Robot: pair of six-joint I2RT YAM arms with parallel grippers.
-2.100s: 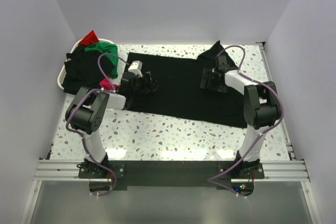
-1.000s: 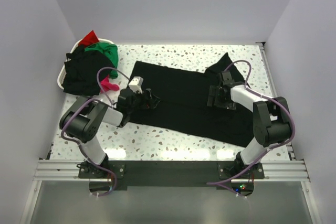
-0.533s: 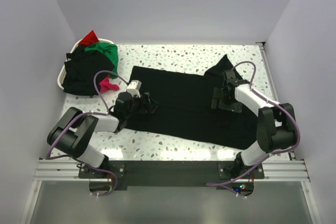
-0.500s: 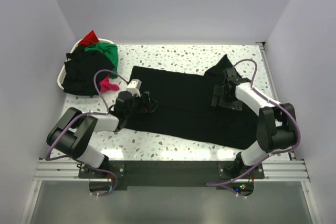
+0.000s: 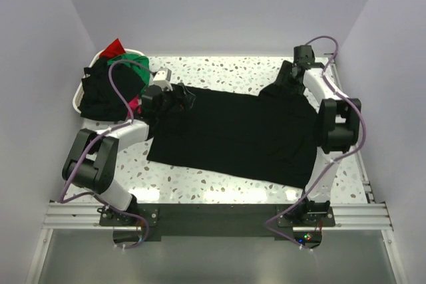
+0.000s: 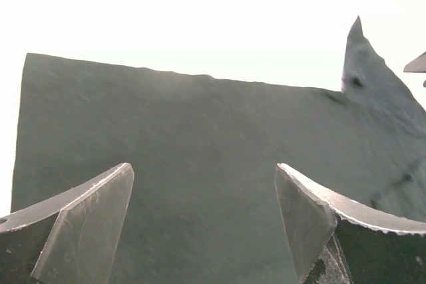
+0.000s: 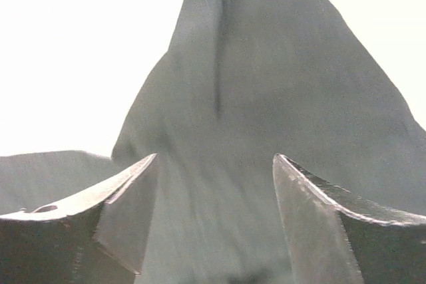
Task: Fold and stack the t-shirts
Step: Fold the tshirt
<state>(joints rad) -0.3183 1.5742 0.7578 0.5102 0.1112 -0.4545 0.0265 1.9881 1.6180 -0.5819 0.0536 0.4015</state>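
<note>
A black t-shirt [image 5: 233, 131] lies spread flat across the table. My left gripper [image 5: 185, 96] is open at its far left corner. In the left wrist view the open gripper [image 6: 203, 221] hovers over the black cloth [image 6: 200, 124] with nothing between the fingers. My right gripper [image 5: 287, 78] is open over the far right sleeve. In the right wrist view the gripper [image 7: 214, 214] stands over the pointed sleeve [image 7: 266, 84]. More t-shirts, black [image 5: 103, 94], green [image 5: 130, 64] and red [image 5: 114, 48], are heaped at the far left. A pink one [image 5: 136, 106] peeks out beside them.
A white basket [image 5: 75, 101] holds the heap of shirts at the far left corner. White walls close the table on the left, back and right. Speckled tabletop [image 5: 219, 184] shows in front of the shirt.
Both grippers have risen over the black shirt, and the right one has moved up to the far right sleeve. The shirt now lies a little nearer the front and flatter.
</note>
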